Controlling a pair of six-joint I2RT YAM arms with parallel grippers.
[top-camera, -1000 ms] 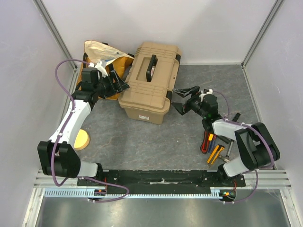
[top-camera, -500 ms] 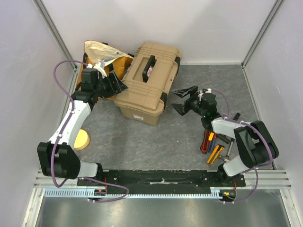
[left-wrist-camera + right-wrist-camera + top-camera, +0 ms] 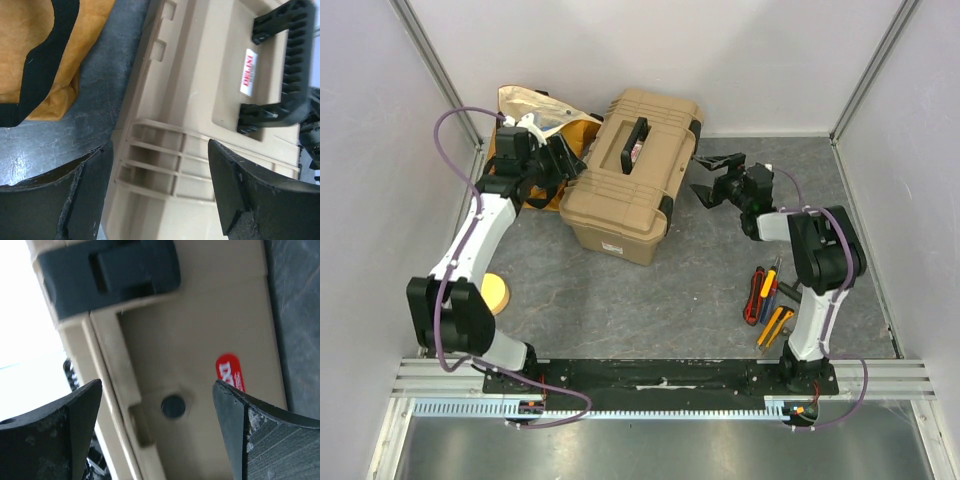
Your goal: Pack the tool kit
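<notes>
The tan ribbed toolbox [image 3: 632, 175] stands closed at the back middle of the floor, black handle [image 3: 634, 145] on its lid. My left gripper [image 3: 565, 160] is open, close against the box's left end; the left wrist view shows the ribbed corner [image 3: 165, 165] between the jaws. My right gripper [image 3: 708, 178] is open, close to the box's right end; the right wrist view shows the box side [image 3: 200, 340], a black latch [image 3: 110, 275] and a red sticker [image 3: 230, 372]. Red, yellow and black-handled hand tools [image 3: 767, 300] lie on the floor at the front right.
An orange-yellow cloth bag [image 3: 535, 130] with white paper lies behind the left gripper, also in the left wrist view [image 3: 40, 55]. A round tan disc [image 3: 493, 295] lies at the left near the left arm. Walls and metal posts close in the back and sides.
The toolbox slid slightly toward the left. My right gripper swung back to the box's right end. My left gripper moved a little back along the box's left end.
</notes>
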